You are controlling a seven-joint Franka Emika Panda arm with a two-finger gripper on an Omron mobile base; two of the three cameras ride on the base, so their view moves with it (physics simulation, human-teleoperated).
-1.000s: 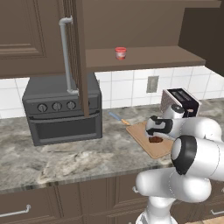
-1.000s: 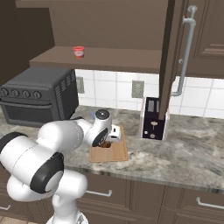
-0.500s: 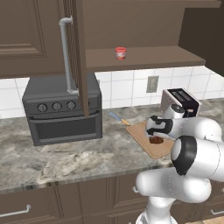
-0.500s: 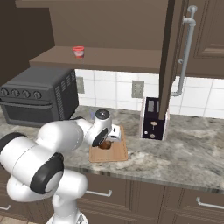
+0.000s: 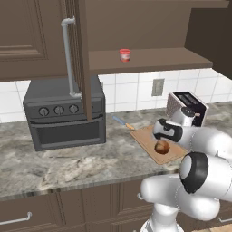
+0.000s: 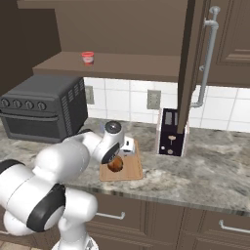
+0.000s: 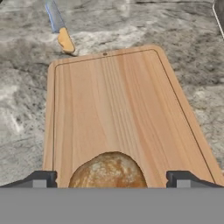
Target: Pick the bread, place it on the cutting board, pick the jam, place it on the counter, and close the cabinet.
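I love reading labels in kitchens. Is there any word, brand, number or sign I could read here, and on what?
None can be read.
The jam has a whitish band, too small to show any text.
The toaster oven knobs carry no legible marks.
The toaster front shows small unreadable dots.

Arm folded forward and low, wrist bent down over the cutting board. Gripper directly above the board's near end, jaws spread wide, fingertips apart on either side, not clamping anything.
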